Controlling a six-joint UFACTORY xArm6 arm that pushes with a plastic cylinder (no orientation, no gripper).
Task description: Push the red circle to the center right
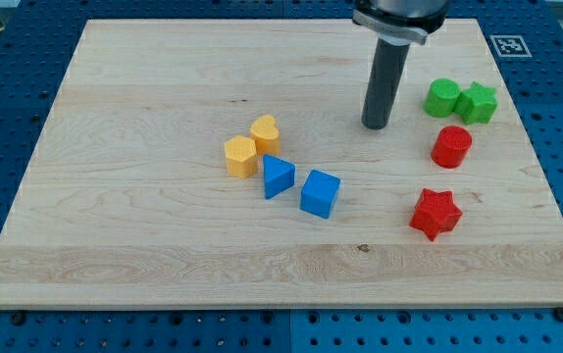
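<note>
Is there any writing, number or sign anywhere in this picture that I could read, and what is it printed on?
No readable words or numbers.
One sign only: a black-and-white square marker printed at the wooden board's top right corner; it is a pattern, not letters.
The blocks, such as the red circle, and the rod ending at my tip, bear no labels I can make out.

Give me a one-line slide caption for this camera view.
My tip rests on the wooden board, up and to the view's left of the red circle, not touching it, with green blocks above.
</note>
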